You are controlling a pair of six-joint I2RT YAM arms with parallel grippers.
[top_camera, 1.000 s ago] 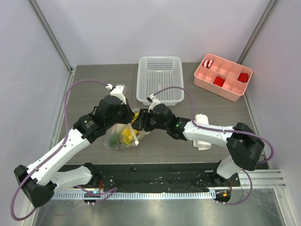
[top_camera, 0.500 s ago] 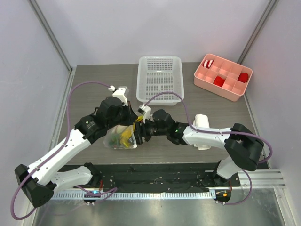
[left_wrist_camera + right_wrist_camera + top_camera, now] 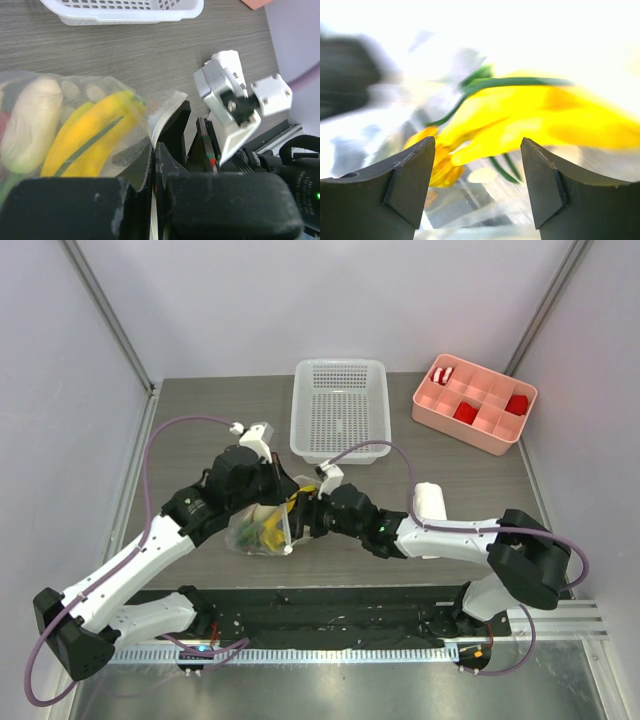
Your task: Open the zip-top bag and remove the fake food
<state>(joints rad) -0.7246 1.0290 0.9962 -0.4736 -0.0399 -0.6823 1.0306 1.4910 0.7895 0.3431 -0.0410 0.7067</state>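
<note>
My left gripper (image 3: 155,155) stays clamped on the rim of the clear, white-dotted zip-top plastic bag (image 3: 85,92), which sags just beside its fingers. Over the past second my right gripper (image 3: 476,150) has spread its jaws wide and nosed up to the bag. The yellow plastic banana bunch (image 3: 530,125) lies just ahead, framed between its fingers, not yet grasped. I judge the mouth open enough to begin pulling food out.

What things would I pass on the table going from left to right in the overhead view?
zip-top bag, with the fake food inside → white basket → pink tray. The rolled white cloth lies level with the tray's left end, so it is left out.
</note>
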